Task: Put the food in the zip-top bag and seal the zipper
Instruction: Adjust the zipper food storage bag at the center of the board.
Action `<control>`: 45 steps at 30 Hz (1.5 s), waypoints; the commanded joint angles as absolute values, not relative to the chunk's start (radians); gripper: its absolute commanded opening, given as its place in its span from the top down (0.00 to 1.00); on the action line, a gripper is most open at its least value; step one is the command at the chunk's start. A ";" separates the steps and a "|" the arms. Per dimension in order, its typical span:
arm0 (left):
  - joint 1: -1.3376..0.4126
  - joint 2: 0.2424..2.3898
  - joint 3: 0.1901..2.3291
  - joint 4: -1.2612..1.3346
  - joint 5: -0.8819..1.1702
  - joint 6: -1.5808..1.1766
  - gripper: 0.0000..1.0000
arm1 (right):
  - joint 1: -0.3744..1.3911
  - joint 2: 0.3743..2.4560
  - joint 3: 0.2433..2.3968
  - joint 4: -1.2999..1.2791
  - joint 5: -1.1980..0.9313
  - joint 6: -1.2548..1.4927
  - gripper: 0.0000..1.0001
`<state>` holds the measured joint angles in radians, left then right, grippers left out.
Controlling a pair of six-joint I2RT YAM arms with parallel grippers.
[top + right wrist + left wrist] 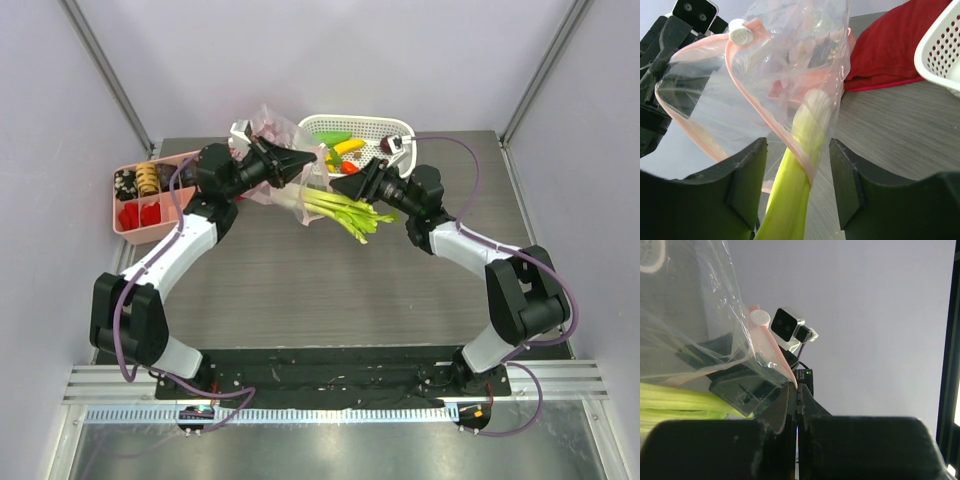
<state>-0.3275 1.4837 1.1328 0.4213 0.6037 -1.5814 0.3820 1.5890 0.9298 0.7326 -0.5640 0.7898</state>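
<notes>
The zip-top bag (268, 130) hangs in the air at the back middle. My left gripper (306, 160) is shut on its pink zipper edge (774, 352), with the jaws pressed together (796, 390). The white slider (740, 31) sits at the top of the open mouth. The leek (338, 208) points its white end into the bag mouth (812, 112). My right gripper (797, 172) is closed on the leek's green stalk (790, 195), holding it up in the air. Banana (349, 146) and red pepper (348, 167) lie in the basket.
The white perforated basket (385, 127) stands at the back, just behind my right gripper; its corner shows in the right wrist view (940, 50). A dark red object (890, 45) lies on the table beside it. The pink tray (128, 212) sits at the left.
</notes>
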 commanded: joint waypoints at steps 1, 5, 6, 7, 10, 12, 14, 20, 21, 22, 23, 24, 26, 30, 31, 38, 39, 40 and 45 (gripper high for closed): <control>-0.348 1.470 1.129 0.460 0.621 -1.565 1.00 | 0.397 1.575 0.986 0.671 -0.594 0.646 0.46; -0.360 1.468 1.126 0.460 0.624 -1.566 1.00 | 0.403 1.565 0.976 0.612 -0.600 0.591 0.48; -0.364 1.467 1.124 0.460 0.624 -1.566 1.00 | 0.403 1.566 0.974 0.601 -0.598 0.574 0.48; -0.371 1.465 1.123 0.460 0.627 -1.568 1.00 | 0.405 1.572 0.968 0.595 -0.588 0.566 0.48; -0.385 1.456 1.112 0.454 0.632 -1.565 1.00 | 0.405 1.580 0.965 0.594 -0.575 0.551 0.50; -0.387 1.445 1.092 0.448 0.635 -1.560 1.00 | 0.406 1.591 0.966 0.607 -0.580 0.558 0.50; -0.387 1.437 1.071 0.445 0.638 -1.560 1.00 | 0.407 1.603 0.969 0.624 -0.595 0.577 0.52; -0.374 1.413 1.051 0.442 0.641 -1.549 1.00 | 0.408 1.605 0.968 0.597 -0.646 0.607 0.88; -0.368 1.407 1.052 0.440 0.643 -1.540 1.00 | 0.407 1.588 0.962 0.575 -0.650 0.606 0.99; -0.362 1.402 1.052 0.439 0.646 -1.537 1.00 | 0.407 1.576 0.954 0.552 -0.650 0.610 0.99; -0.347 1.402 1.054 0.436 0.652 -1.537 1.00 | 0.405 1.560 0.947 0.502 -0.650 0.621 0.99; -0.339 1.398 1.055 0.422 0.655 -1.526 1.00 | 0.406 1.531 0.931 0.479 -0.656 0.643 0.99; -0.321 1.393 1.054 0.399 0.672 -1.500 1.00 | 0.405 1.510 0.920 0.428 -0.690 0.783 0.99; -0.255 1.390 1.061 0.270 0.687 -1.379 1.00 | 0.407 1.474 0.875 0.463 -0.849 1.095 0.99; -0.249 1.391 1.093 0.209 0.690 -1.302 1.00 | 0.407 1.465 0.873 0.486 -0.874 1.147 0.99; -0.276 1.362 1.294 -0.484 0.588 -0.855 1.00 | 0.394 1.439 0.916 0.390 -0.988 1.338 0.99; -0.278 1.356 1.311 -0.501 0.583 -0.832 1.00 | 0.394 1.440 0.958 0.381 -0.986 1.363 0.99; -0.276 1.347 1.342 -0.529 0.581 -0.821 1.00 | 0.394 1.442 0.989 0.349 -0.983 1.373 0.99; -0.276 1.339 1.544 -0.755 0.644 -0.626 1.00 | 0.385 1.424 1.188 0.269 -0.985 1.353 0.99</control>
<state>-0.2817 1.3777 1.3590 -0.5121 0.6209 -0.8650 0.3977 1.4960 1.0130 0.2981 -0.9340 1.3159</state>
